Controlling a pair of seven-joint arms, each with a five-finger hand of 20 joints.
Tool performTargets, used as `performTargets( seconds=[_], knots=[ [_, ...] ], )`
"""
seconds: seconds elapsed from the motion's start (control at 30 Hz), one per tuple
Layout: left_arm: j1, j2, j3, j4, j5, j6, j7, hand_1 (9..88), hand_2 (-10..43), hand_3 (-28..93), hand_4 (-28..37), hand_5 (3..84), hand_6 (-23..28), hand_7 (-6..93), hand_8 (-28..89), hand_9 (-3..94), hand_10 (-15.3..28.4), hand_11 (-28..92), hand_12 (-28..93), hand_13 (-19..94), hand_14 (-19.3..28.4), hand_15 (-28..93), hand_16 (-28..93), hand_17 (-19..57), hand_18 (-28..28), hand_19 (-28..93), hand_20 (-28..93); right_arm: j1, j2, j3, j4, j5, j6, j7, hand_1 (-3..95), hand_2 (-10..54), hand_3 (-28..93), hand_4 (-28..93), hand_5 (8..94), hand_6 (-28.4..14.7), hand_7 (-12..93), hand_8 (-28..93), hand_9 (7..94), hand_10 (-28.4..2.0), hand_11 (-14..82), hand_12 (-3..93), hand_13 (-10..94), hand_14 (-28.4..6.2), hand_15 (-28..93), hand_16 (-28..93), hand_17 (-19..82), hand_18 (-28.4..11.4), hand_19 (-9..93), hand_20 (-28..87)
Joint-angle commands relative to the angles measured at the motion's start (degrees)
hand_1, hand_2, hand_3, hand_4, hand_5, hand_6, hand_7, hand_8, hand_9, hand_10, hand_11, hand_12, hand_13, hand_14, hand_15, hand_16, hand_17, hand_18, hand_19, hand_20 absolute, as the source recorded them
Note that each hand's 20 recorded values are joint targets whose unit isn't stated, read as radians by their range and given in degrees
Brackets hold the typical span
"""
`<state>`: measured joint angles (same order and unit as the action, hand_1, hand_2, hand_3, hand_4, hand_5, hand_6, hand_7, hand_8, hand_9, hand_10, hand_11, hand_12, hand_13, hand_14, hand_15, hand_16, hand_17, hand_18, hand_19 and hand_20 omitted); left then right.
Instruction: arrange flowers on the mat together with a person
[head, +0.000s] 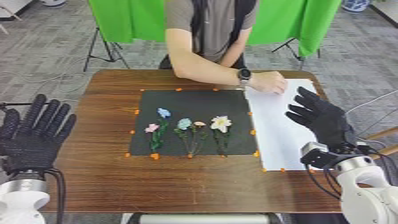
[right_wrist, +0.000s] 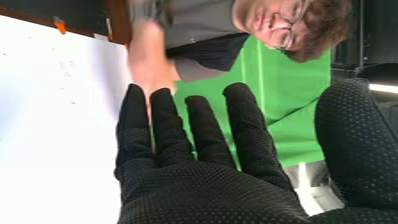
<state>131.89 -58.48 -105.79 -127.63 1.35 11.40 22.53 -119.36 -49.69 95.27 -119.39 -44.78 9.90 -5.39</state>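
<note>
In the head view, we look down on a brown wooden bench (head: 102, 185) with a black mat (head: 235, 100) near the middle of the frame. Flowers lie on the mat, their stems pointing toward its lower edge. From left to right we find a pink flower (head: 152, 128), a blue flower (head: 163, 112) set a little higher, a pale blue flower (head: 185, 123), a small peach flower (head: 200, 124) and a larger white flower (head: 220, 123). Orange markers (head: 155, 156) dot the mat's edges.

To the right of the mat is a long white sheet (head: 280, 135). At the upper right, a person's hand (head: 268, 82) is at the sheet's far end, wearing a dark watch (head: 244, 74) at the wrist. A green cloth (head: 129, 22) hangs behind the person.

Our left hand (head: 34, 140) is open and empty at the left edge, palm showing, its fingers pointing up the frame. Our right hand (head: 329, 122) is at the right, beside the white sheet, open and empty; the right wrist view shows its fingers extended and spread, thumb apart.
</note>
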Motion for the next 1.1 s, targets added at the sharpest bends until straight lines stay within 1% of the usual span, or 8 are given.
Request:
performTargets(
  seconds=[0.03, 0.3, 0.57, 0.63, 0.7, 0.77, 0.83, 1.1],
  knots=[
    [0.62, -0.05, 0.22, 0.16, 0.23, -0.33, -0.74, 23.0, 16.7, 73, -28.3, 41.1, 7.1, 11.2, -10, 36.2, 13.6, 16, 7, 27, 13.4, 25, -7, -6.5, 12.9, 31, 12, 0.28, -0.08, -0.51, -0.56, -1.01, 0.32, -0.21, 18.2, 10.6, 74, -22, 35.4, -3.8, 9, -8, 29.7, -14.7, 1.1, 15.9, 24, -15.9, 9, 27, 6, -17.4, 40, 12],
    [1.05, -0.14, 0.25, 0.22, -0.36, 0.02, -0.73, 23.0, 16.7, 73, -28.3, 41.1, 7.1, 11.3, -10, 36.2, 13.6, 16, 7, 26, 13.4, 25, -7, -6.5, 12.9, 31, 12, 1.46, -0.08, -1.68, -0.06, -1.81, 0.38, 0.38, 18.7, 10.4, 74, -22, 35.3, -3.9, 9, -8, 29.7, -14.7, 1.1, 15.9, 24, -15.9, 9, 27, 6, -17.4, 40, 12],
    [1.39, -0.1, -0.03, 0.18, -0.13, -0.56, -0.74, 23.0, 16.6, 73, -28.3, 41.2, 7.2, 11.3, -10, 36.4, 13.7, 16, 7, 26, 13.7, 25, -7, -6.5, 13.0, 31, 12, 1.55, -0.31, -1.87, -0.01, -2.1, -0.16, 0.55, 19.1, 10.1, 74, -22, 35.2, -3.9, 9, -8, 29.7, -14.7, 1.1, 15.9, 24, -15.9, 9, 27, 6, -17.4, 40, 11],
    [1.24, -0.17, 0.12, 0.25, 0.0, -0.46, -0.71, 23.0, 16.6, 73, -28.3, 41.3, 7.2, 11.3, -10, 36.4, 13.6, 16, 7, 26, 13.8, 25, -7, -6.5, 13.0, 31, 12, 1.54, -0.37, -1.75, -0.18, -2.48, -0.18, 0.64, 19.2, 10.0, 74, -22, 35.2, -3.9, 9, -8, 29.6, -14.7, 1.1, 15.9, 24, -15.9, 9, 27, 6, -17.3, 40, 11],
    [1.2, -0.31, 0.22, 0.34, -0.38, -0.14, -0.6, 23.0, 16.6, 73, -28.3, 41.3, 7.2, 11.2, -10, 36.4, 13.6, 16, 7, 26, 13.9, 26, -6, -6.5, 13.1, 31, 12, 1.54, -0.3, -1.67, -0.42, -2.92, -0.35, 0.59, 19.2, 10.0, 74, -22, 35.1, -3.8, 9, -8, 29.7, -14.5, 1.1, 16.0, 24, -15.9, 9, 27, 6, -17.3, 40, 11],
    [1.51, -0.51, 0.02, 0.22, -0.34, -0.68, -0.44, 23.0, 16.5, 73, -28.3, 41.2, 7.1, 11.3, -10, 36.3, 13.6, 16, 7, 26, 14.1, 26, -6, -6.6, 13.1, 31, 12, 1.89, -0.34, -1.92, -0.44, -3.53, -0.55, 0.42, 19.2, 9.9, 74, -22, 35.1, -3.9, 9, -8, 29.7, -14.2, 1.1, 15.9, 24, -15.9, 9, 27, 6, -17.3, 40, 11],
    [1.09, -0.38, 0.06, 0.41, -0.31, -0.58, -0.82, 23.0, 16.5, 73, -28.3, 41.2, 7.1, 11.3, -10, 36.3, 13.6, 15, 7, 26, 14.1, 26, -6, -6.6, 13.1, 31, 12, 1.6, -0.52, -1.76, -0.73, -4.12, -0.4, 0.68, 19.1, 9.9, 75, -22, 35.1, -3.9, 9, -8, 29.6, -14.2, 1.1, 16.0, 24, -15.9, 9, 27, 6, -17.4, 40, 11],
    [2.25, -0.99, -0.58, -0.13, -0.64, -0.3, -0.57, 23.0, 16.5, 73, -28.3, 41.3, 7.1, 11.3, -10, 36.4, 13.6, 16, 7, 26, 14.1, 26, -7, -6.6, 13.2, 31, 12, -0.26, -1.37, -0.66, -1.4, -4.52, -0.01, 1.25, 19.1, 9.8, 75, -22, 35.0, -3.8, 9, -8, 29.7, -14.0, 1.1, 16.0, 24, -16.0, 9, 27, 6, -17.5, 40, 11]
  ],
)
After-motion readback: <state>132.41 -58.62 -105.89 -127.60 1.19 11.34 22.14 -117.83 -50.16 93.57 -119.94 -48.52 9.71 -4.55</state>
